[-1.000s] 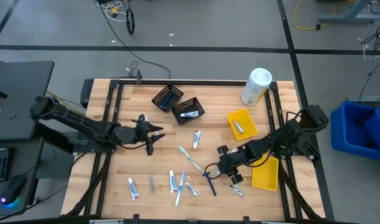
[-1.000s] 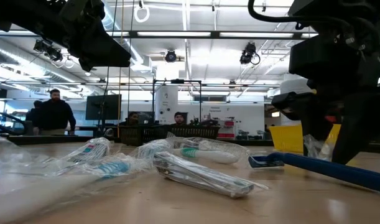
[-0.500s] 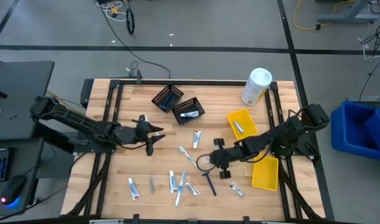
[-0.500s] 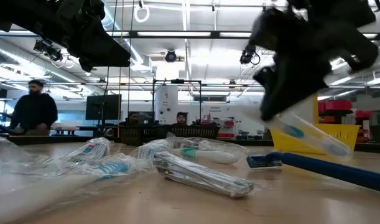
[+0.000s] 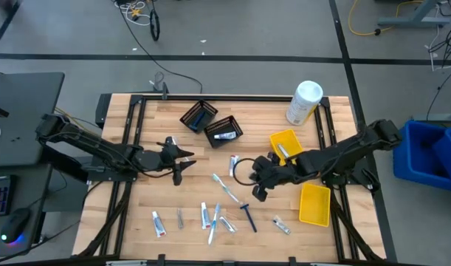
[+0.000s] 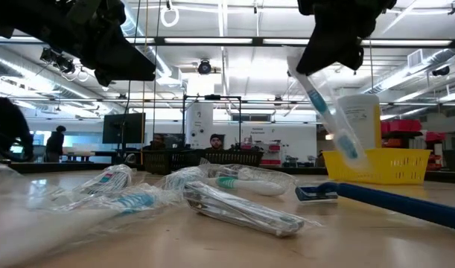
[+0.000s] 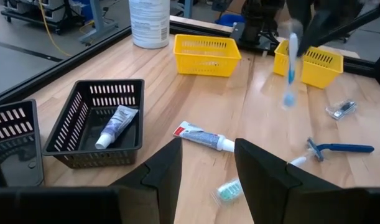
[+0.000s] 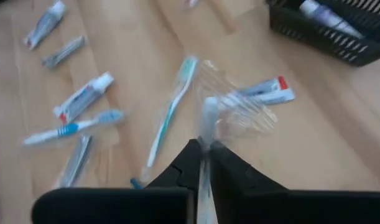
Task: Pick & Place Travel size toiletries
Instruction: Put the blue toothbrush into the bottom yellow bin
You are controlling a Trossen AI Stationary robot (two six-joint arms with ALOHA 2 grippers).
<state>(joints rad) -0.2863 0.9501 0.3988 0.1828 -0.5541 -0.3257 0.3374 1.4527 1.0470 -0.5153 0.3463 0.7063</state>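
The right tool [image 5: 256, 179] is hanging above the middle of the tabletop [image 5: 159, 125], its fingers pinching a wrapped toothbrush [image 6: 330, 119]; in the low view the brush is dangling tilted, head downward, clear of the wood, with its clear wrapper [image 8: 236, 102] trailing off the handle. The right wrist view is showing the two fingers closed tight on the brush shaft. Just beside this tool a white toothpaste tube with a red mark [image 5: 233, 165] is lying on the wood, and a teal-headed toothbrush [image 5: 226, 188] is lying diagonally just beyond it. Nearer the front edge, a dark blue razor [image 5: 249, 216] is lying flat, with a small silver packet [image 5: 281, 224] to its right and a cluster of tubes and brushes [image 5: 212, 218] to its left; one more tube [image 5: 159, 223] is sitting apart, farther left. Behind the right tool a yellow bin [image 5: 287, 147] is holding a silver piece, and a second yellow bin [image 5: 314, 205] is standing at the right edge. Two black mesh baskets [image 5: 211, 124] are sitting at the rear centre; one is holding a tube [image 7: 115, 124]. A white canister [image 5: 304, 102] is standing at the rear right. The left tool [image 5: 181, 160] is waiting over the left half of the tabletop, fingers spread narrowly, gripping nothing.
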